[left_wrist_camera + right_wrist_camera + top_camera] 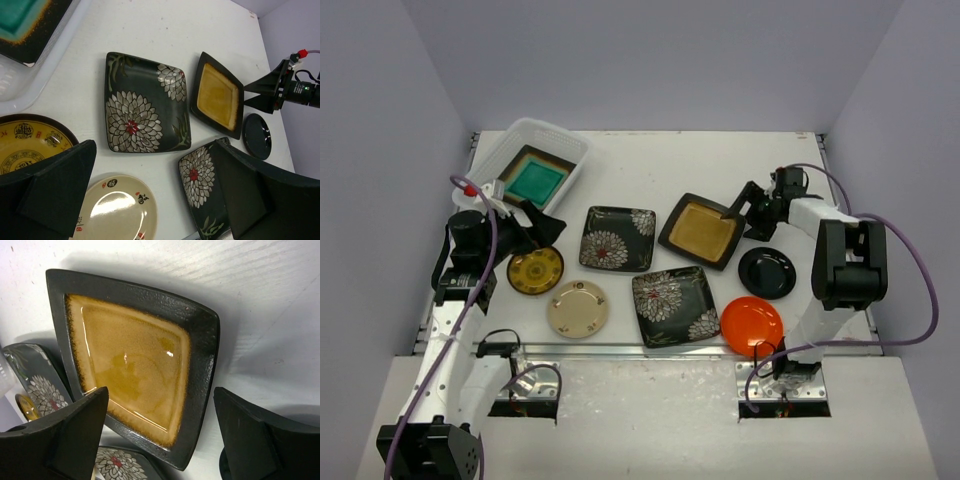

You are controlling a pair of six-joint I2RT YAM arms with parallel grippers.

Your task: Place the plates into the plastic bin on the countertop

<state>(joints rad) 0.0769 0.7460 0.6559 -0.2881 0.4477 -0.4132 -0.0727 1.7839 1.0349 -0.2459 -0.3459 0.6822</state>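
Note:
The plastic bin (567, 148) stands at the back left with the teal square plate (535, 181) inside it. My left gripper (542, 228) hovers open and holding nothing between the bin and the yellow patterned plate (535, 270). Below it lie the cream plate (117, 210) and two black flowered plates (145, 102) (197, 180). My right gripper (160, 435) is open, its fingers straddling the near corner of the amber square plate (135, 355) without touching it. The black round plate (766, 272) and orange plate (752, 325) lie on the countertop (650, 165) beside the right arm.
Pale lilac walls close in the countertop on three sides. A metal strip (620, 350) runs along its front edge, just past the cream, flowered and orange plates. The plates lie close together across the middle.

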